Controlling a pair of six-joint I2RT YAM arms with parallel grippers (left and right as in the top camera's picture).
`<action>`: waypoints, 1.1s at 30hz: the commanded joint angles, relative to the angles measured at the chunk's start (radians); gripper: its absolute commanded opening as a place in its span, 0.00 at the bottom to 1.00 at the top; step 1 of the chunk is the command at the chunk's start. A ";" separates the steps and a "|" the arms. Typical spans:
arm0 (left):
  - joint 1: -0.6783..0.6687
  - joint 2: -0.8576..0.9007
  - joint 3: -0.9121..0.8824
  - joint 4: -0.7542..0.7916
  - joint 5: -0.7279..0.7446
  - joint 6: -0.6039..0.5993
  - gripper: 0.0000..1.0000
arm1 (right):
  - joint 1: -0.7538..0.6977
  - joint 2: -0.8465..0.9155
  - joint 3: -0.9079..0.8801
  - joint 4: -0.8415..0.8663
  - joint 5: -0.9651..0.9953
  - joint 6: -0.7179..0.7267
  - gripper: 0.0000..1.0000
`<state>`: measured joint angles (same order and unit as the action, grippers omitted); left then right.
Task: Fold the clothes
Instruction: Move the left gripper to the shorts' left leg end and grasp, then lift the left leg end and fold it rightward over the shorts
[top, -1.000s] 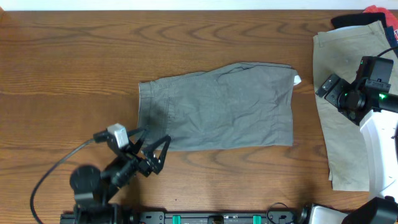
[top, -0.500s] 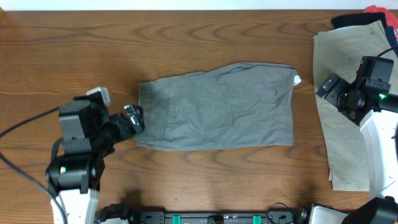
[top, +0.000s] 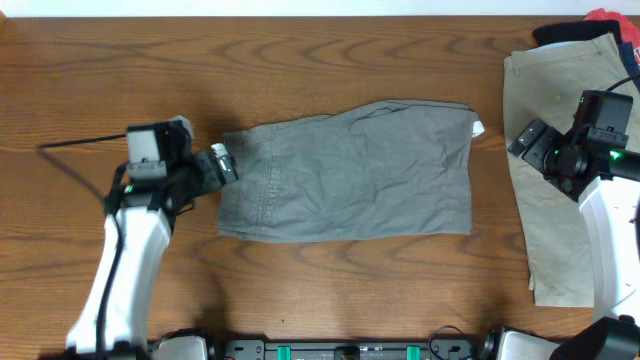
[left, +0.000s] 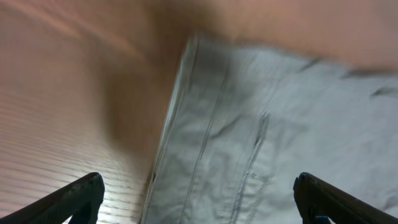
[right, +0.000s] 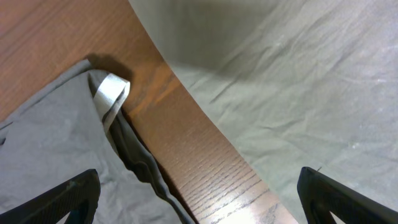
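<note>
Sideways, grey-green shorts (top: 350, 175) run left-right, tag (top: 478, 128) rightward (left fingers (left: 78, 196), right fingers (right: 68, 196) spread).

Bare table (top: 300, 60) lies open along the far side and the near side of the grey-green shorts (top: 345, 172), with room for a gripper to pass on either. At the shorts' left edge the left gripper (top: 222, 165) and its arm fill the space, jaws spread wide, and a thin cable (top: 80, 146) crosses the wood further left. On the right, only a narrow strip of bare wood parts the shorts from the tan pair (top: 545, 90). The right gripper (top: 522, 140) hangs at that strip's edge, fingers apart. Black and red garments (top: 565, 35) crowd the far right corner.
</note>
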<state>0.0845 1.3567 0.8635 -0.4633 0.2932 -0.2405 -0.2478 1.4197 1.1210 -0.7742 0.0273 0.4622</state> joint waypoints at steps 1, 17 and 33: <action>0.004 0.098 0.012 0.005 0.071 0.031 0.98 | -0.007 -0.013 0.010 -0.002 0.014 -0.007 0.99; 0.000 0.328 0.011 0.023 0.143 0.069 0.98 | -0.007 -0.013 0.010 -0.002 0.014 -0.007 0.99; -0.093 0.432 0.010 0.013 0.194 0.068 0.33 | -0.007 -0.013 0.010 -0.002 0.014 -0.007 0.99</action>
<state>0.0025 1.7485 0.9035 -0.4385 0.4755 -0.1844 -0.2481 1.4197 1.1210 -0.7734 0.0277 0.4622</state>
